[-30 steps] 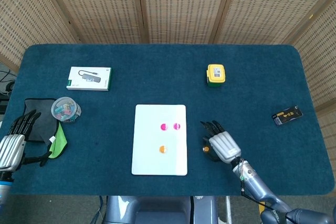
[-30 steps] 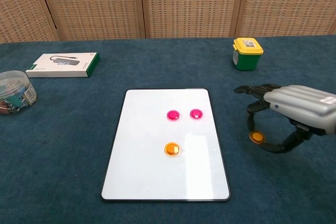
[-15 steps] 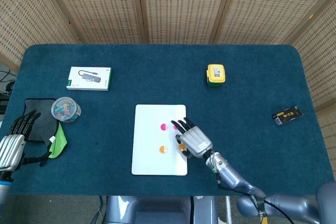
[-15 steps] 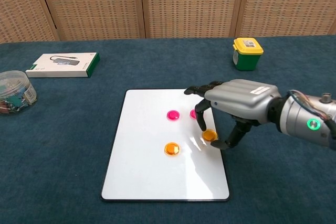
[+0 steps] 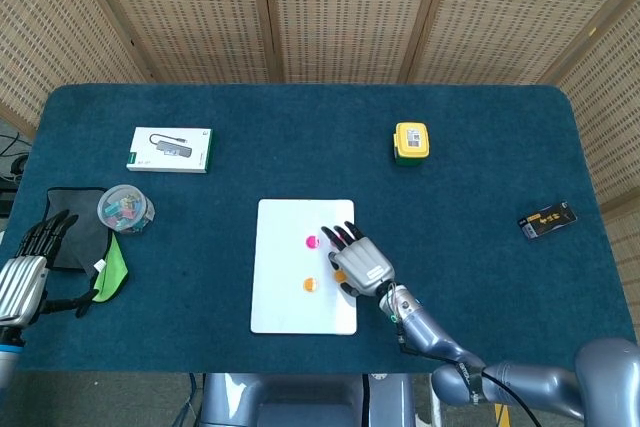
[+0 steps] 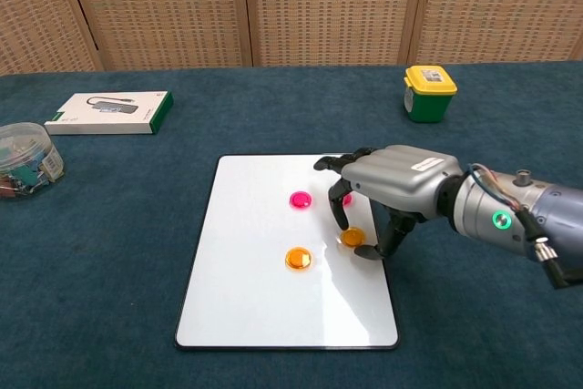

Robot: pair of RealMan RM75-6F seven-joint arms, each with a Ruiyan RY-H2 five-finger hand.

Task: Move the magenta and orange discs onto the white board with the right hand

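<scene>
Bright, even light falls from above across both views, with no deep shade. The white board [image 6: 273, 280] carries a soft sheen near its right side in the chest view, where the robot hand [image 6: 378, 190] casts a faint, short shadow beneath its fingers. The dark blue table [image 5: 480, 147] takes the light flatly, its nap showing no glare. The woven screen [image 5: 340, 12] behind is sharp in both views. Focus holds from edge to edge; the table's far edge bows slightly in the head view. No motion blur shows.
</scene>
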